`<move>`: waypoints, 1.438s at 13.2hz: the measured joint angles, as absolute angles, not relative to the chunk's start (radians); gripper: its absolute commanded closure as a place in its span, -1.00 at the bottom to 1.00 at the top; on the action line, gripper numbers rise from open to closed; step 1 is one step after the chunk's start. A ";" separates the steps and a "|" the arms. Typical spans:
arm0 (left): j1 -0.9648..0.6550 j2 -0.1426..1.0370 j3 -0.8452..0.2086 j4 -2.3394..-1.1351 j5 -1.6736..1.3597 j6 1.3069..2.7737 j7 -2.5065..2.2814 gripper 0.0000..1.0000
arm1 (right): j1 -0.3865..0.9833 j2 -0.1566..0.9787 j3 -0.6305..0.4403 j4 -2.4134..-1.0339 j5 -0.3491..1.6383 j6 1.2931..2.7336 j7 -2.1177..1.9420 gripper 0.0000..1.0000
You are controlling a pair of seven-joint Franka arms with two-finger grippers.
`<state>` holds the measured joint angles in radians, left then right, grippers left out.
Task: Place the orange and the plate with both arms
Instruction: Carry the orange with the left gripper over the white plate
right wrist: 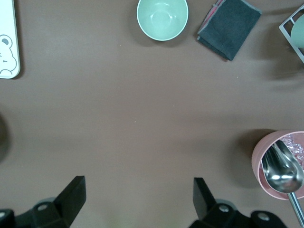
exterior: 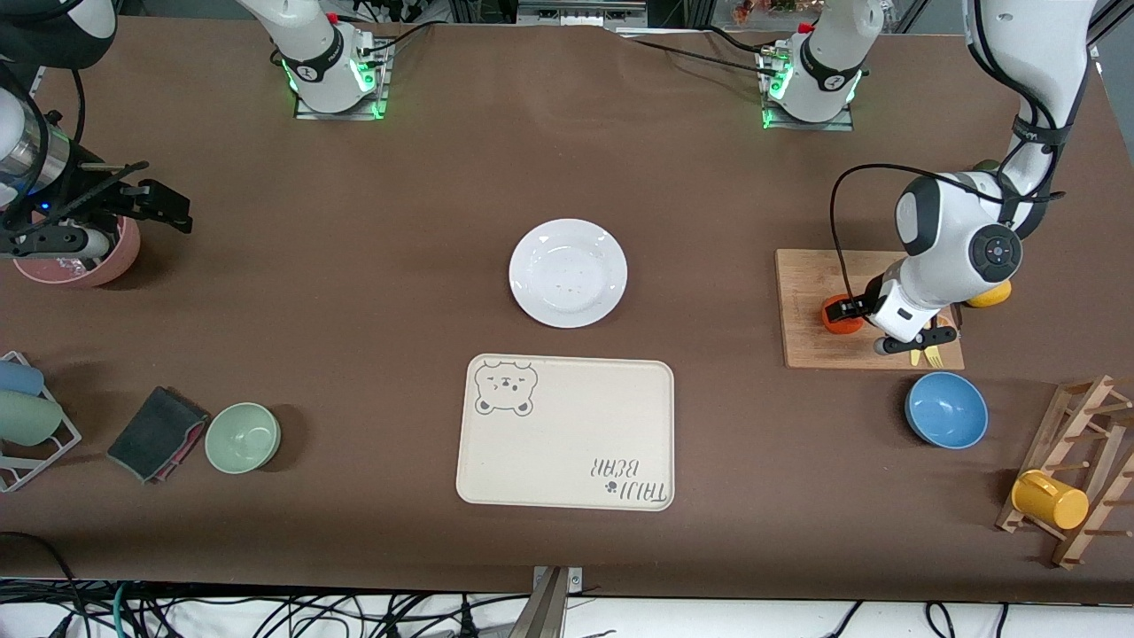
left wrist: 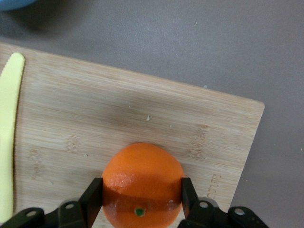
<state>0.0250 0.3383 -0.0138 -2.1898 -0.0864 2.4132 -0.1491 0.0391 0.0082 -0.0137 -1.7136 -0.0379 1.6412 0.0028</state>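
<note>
While your left gripper sits down on the wooden cutting board near the worktop edge at the left arm's end, its two fingers press on either side of the orange, so you have the fruit grasped, though it looks as if it rests on the board and is not yet lifted. The plate lies bare in the middle of the worktop, just farther from the front camera than the cream bear-print tray, and nothing touches it. Your right gripper hangs with its fingers spread wide and holding nothing, over bare tabletop beside the pink cup at the edge by the right arm's end; that arm waits.

By my reckoning you are at the first step only: the orange is gripped, but lifting it, carrying it and setting it down remain, and the plate's part is not yet begun.

From the front, the left arm's wrist covers much of the orange and most of the yellow things on the board. The pink cup is partly hidden under the right arm.
</note>
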 measured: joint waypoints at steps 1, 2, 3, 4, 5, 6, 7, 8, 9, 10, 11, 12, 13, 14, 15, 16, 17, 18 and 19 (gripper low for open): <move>0.025 0.338 -0.014 -2.190 -0.086 2.413 -0.149 0.89 | 0.039 0.008 -0.014 -1.714 -0.038 1.641 0.003 -1.00; 0.025 0.338 -0.014 -2.189 -0.086 2.413 -0.149 1.00 | 0.039 0.008 -0.014 -1.714 -0.038 1.641 0.003 -1.00; 0.025 0.335 -0.015 -2.187 -0.086 2.410 -0.149 1.00 | 0.039 0.008 -0.014 -1.714 -0.038 1.641 0.003 -1.00; 0.024 0.327 -0.021 -2.180 -0.086 2.401 -0.149 1.00 | 0.039 0.008 -0.014 -1.714 -0.038 1.641 0.003 -1.00; 0.024 0.307 -0.039 -2.167 -0.094 2.381 -0.149 1.00 | 0.039 0.008 -0.014 -1.714 -0.038 1.641 0.003 -1.00; 0.024 0.277 -0.070 -2.152 -0.120 2.360 -0.149 1.00 | 0.039 0.008 -0.014 -1.714 -0.038 1.641 0.003 -1.00; 0.023 0.244 -0.111 -2.137 -0.152 2.337 -0.149 1.00 | 0.039 0.008 -0.014 -1.714 -0.038 1.641 0.003 -1.00; 0.021 0.212 -0.160 -2.122 -0.173 2.309 -0.163 1.00 | 0.039 0.008 -0.014 -1.714 -0.038 1.641 0.003 -1.00; 0.019 0.187 -0.215 -2.108 -0.181 2.282 -0.214 1.00 | 0.039 0.008 -0.014 -1.714 -0.038 1.641 0.003 -1.00; 0.016 0.172 -0.274 -2.096 -0.181 2.266 -0.294 1.00 | 0.039 0.008 -0.014 -1.714 -0.038 1.641 0.003 -1.00; 0.013 0.168 -0.339 -2.087 -0.181 2.261 -0.380 1.00 | 0.039 0.008 -0.014 -1.714 -0.038 1.641 0.003 -1.00; 0.009 0.171 -0.403 -2.082 -0.181 2.261 -0.459 1.00 | 0.039 0.008 -0.014 -1.714 -0.038 1.641 0.003 -1.00; -0.002 0.179 -0.455 -2.076 -0.181 2.261 -0.534 1.00 | 0.039 0.008 -0.014 -1.714 -0.038 1.641 0.003 -1.00; -0.024 0.189 -0.488 -2.070 -0.181 2.261 -0.601 1.00 | 0.039 0.008 -0.014 -1.714 -0.038 1.641 0.003 -1.00; -0.061 0.200 -0.505 -2.063 -0.181 2.262 -0.665 1.00 | 0.039 0.008 -0.014 -1.714 -0.038 1.641 0.003 -1.00; -0.108 0.213 -0.511 -2.052 -0.179 2.264 -0.732 1.00 | 0.039 0.008 -0.014 -1.714 -0.038 1.641 0.003 -1.00; -0.149 0.228 -0.514 -2.036 -0.171 2.265 -0.794 1.00 | 0.039 0.008 -0.014 -1.714 -0.038 1.641 0.003 -1.00; -0.184 0.247 -0.514 -2.019 -0.151 2.268 -0.849 1.00 | 0.039 0.008 -0.014 -1.714 -0.038 1.641 0.003 -1.00; -0.212 0.269 -0.514 -2.003 -0.131 2.280 -0.895 1.00 | 0.039 0.008 -0.014 -1.714 -0.038 1.641 0.003 -1.00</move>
<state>-0.2123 0.2694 -0.5140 -2.0028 -0.1310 2.2798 -0.8947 0.0390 0.0083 -0.0138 -1.7137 -0.0379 1.6406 0.0028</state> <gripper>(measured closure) 0.295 0.000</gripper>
